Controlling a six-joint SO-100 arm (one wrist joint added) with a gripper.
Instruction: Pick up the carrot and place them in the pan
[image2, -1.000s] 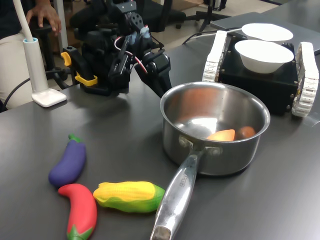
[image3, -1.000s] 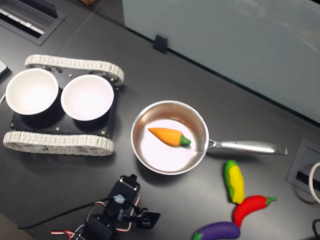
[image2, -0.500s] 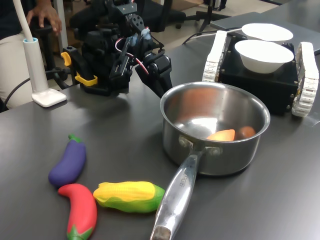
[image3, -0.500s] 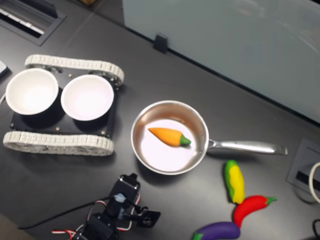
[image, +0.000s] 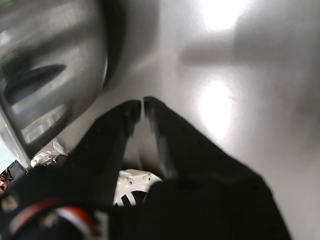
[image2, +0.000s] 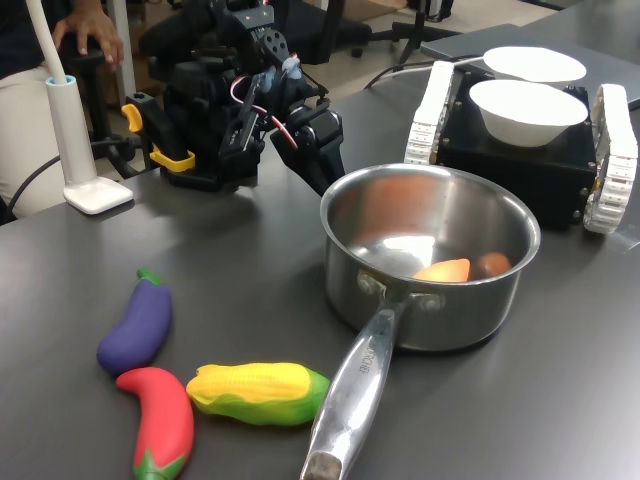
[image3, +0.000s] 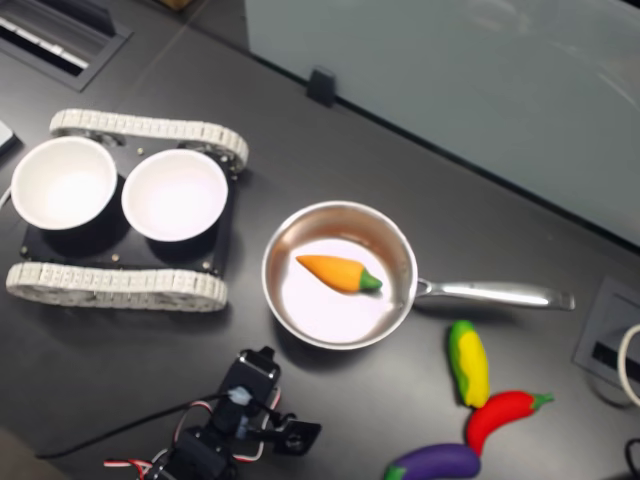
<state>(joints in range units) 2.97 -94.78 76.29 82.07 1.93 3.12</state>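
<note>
The carrot, orange with a green stem end, lies on the bottom of the shiny steel pan. In the first exterior view only its orange body shows above the pan's near wall. My gripper hangs just outside the pan's rim, on the first exterior view's left, its black fingers closed together with nothing between them. In the wrist view the gripper points at the dark tabletop beside the pan's curved wall. In the second exterior view the arm's end sits below the pan.
A purple eggplant, red chili and yellow corn lie beside the pan handle. Two white bowls rest on a tracked black base. A white stand and a person's hand are at the first exterior view's far left.
The arm has stayed still by the pan's rim over the last second. Carrot, pan and the other toys have not moved.
</note>
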